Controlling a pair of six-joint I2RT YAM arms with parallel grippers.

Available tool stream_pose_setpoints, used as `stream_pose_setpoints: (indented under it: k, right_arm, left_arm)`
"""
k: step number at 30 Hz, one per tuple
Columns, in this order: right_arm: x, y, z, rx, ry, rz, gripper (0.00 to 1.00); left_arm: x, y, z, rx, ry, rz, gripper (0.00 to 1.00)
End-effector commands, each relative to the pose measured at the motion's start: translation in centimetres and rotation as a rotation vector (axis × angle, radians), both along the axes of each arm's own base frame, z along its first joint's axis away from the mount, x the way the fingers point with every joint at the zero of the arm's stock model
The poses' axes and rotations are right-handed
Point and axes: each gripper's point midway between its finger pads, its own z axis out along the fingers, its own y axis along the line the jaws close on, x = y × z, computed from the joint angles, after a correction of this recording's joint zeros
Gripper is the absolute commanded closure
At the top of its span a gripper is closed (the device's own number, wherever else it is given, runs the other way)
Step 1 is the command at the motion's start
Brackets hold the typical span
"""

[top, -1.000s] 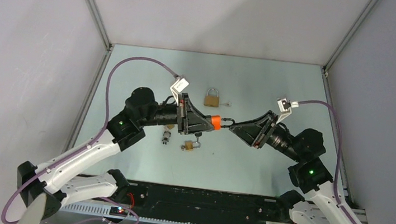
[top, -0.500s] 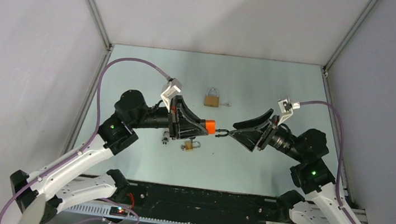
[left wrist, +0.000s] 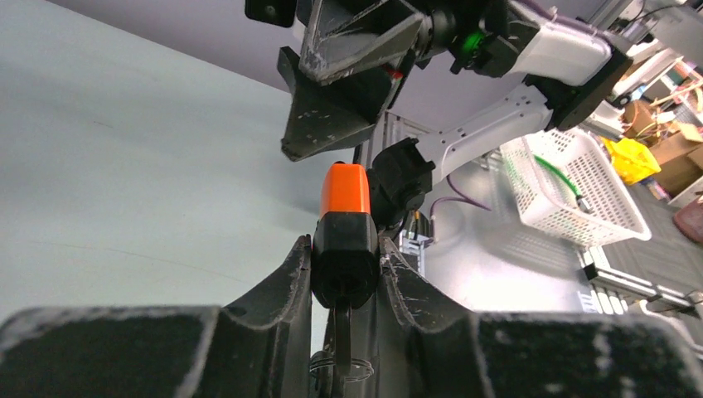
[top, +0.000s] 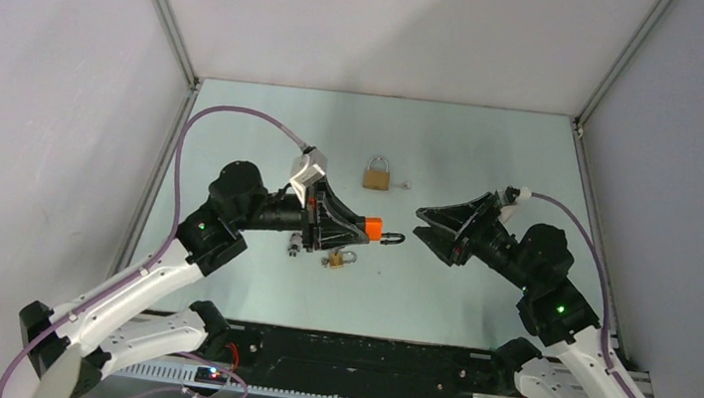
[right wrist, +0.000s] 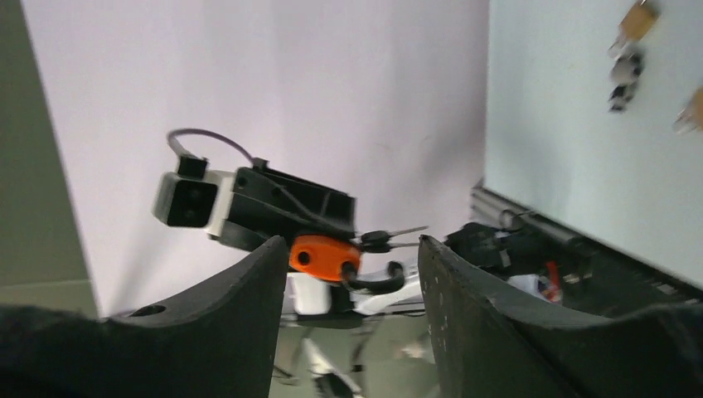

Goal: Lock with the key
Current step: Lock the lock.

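An orange and black padlock (top: 374, 227) hangs above the table, with my left gripper (top: 362, 228) shut on its black body. Its black shackle (top: 391, 239) points right toward my right gripper (top: 424, 224). That gripper is open and a short gap away, touching nothing. In the left wrist view the padlock (left wrist: 344, 240) sits clamped between both fingers. A black-headed key (left wrist: 341, 336) on a ring hangs from its underside. The right wrist view shows the padlock (right wrist: 323, 255) beyond my open gripper (right wrist: 352, 242), with keys (right wrist: 385, 238) sticking out beside it.
A brass padlock (top: 377, 175) lies at the back of the table with a small key (top: 404, 184) beside it. A smaller brass padlock (top: 335, 258) and a silver lock piece (top: 296, 244) lie under my left gripper. Metal rails edge the table left and right.
My right gripper has opened, let go of the shackle and turned. The left arm shifted slightly left and lower, still holding the padlock.
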Motion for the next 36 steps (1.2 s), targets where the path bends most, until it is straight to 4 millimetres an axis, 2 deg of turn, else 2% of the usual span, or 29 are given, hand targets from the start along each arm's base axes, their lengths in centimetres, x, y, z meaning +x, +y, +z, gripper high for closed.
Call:
stream_pose_setpoints:
  k: [1,8,17,22,30,36]
  right_arm:
    - [-0.1,-0.2,3.0,0.211,0.208,-0.05,0.4]
    - [-0.9,1.1,2.9,0.265,0.331,-0.001,0.44]
    - [-2.1,1.6,3.0,0.254,0.314,0.006,0.33]
    - [-2.5,1.9,2.7,0.245,0.316,0.0,0.3]
    - [-1.6,2.9,2.1,0.231,0.319,-0.008,0.3]
    - [-1.2,3.1,1.7,0.222,0.319,-0.02,0.31]
  left_arm:
    - [0.3,0.0,1.7,-0.029,-0.115,-0.003,1.0]
    - [0.6,0.3,1.8,-0.02,-0.135,0.025,1.0]
    - [1.9,0.5,1.9,-0.014,-0.155,0.098,1.0]
    - [1.4,0.5,2.0,-0.015,-0.157,0.07,1.0]
    - [-0.9,0.7,2.2,-0.029,-0.16,-0.04,1.0]
    - [-1.5,0.9,2.4,-0.036,-0.17,-0.057,1.0]
